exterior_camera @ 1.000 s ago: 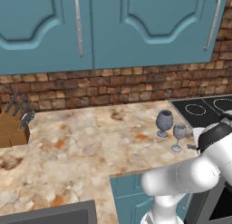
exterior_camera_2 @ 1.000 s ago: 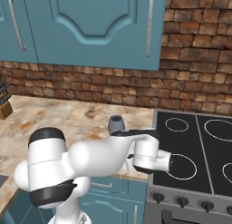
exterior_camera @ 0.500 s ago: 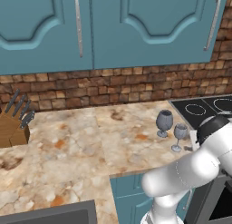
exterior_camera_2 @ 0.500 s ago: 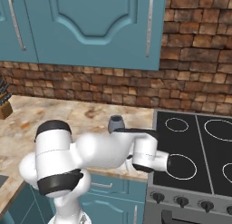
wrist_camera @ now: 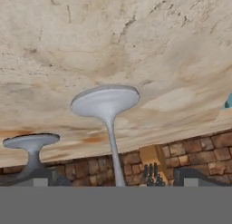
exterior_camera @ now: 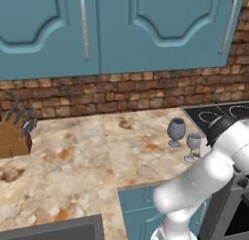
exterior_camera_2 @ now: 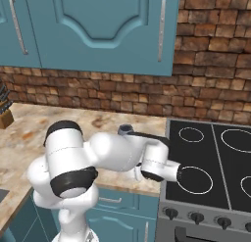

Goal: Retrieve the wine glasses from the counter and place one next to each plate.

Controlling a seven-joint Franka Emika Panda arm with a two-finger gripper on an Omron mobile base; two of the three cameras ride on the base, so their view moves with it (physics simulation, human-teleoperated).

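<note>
- Step in hand, as I judge it: first pick, approach to the small wine glass (exterior_camera: pixel 193 144); nothing lifted, no plate in any view.
- Both glasses stand upright on the tabletop (exterior_camera: pixel 92 156) near its right end by the stove (exterior_camera: pixel 219 113). The larger wine glass (exterior_camera: pixel 176 131) sits just behind and left of the small one, close together, apart.
- End effector (wrist_camera: pixel 111 184) is released, jaws spread wide, nothing between the pads; its dark fingertips (wrist_camera: pixel 192 175) show low in the hand view, one either side of the small glass's thin stem (wrist_camera: pixel 113 148).
- Hand view is rolled upside down: the stone surface fills the top, the small glass's foot (wrist_camera: pixel 105 100) hangs from it, the larger glass's foot (wrist_camera: pixel 31 141) is off to the lower left.
- Next move, my judgement: ease forward until the stem sits squarely between the pads, clench gently, lift straight up. Stem is thin, so a slip or tip is possible; the neighbour glass is close enough to get nudged.
- Left base view shows both glasses whole and the knife block (exterior_camera: pixel 13 137) far left; the hand itself is hidden behind the arm's wrist.
- Right base view: the forearm covers the small glass; just the larger glass's rim (exterior_camera_2: pixel 125 130) peeks over it. This view shows the stove burners best.
- Hand view alone shows the stem-to-fingertip line-up; the bowls are cut off there.
</note>
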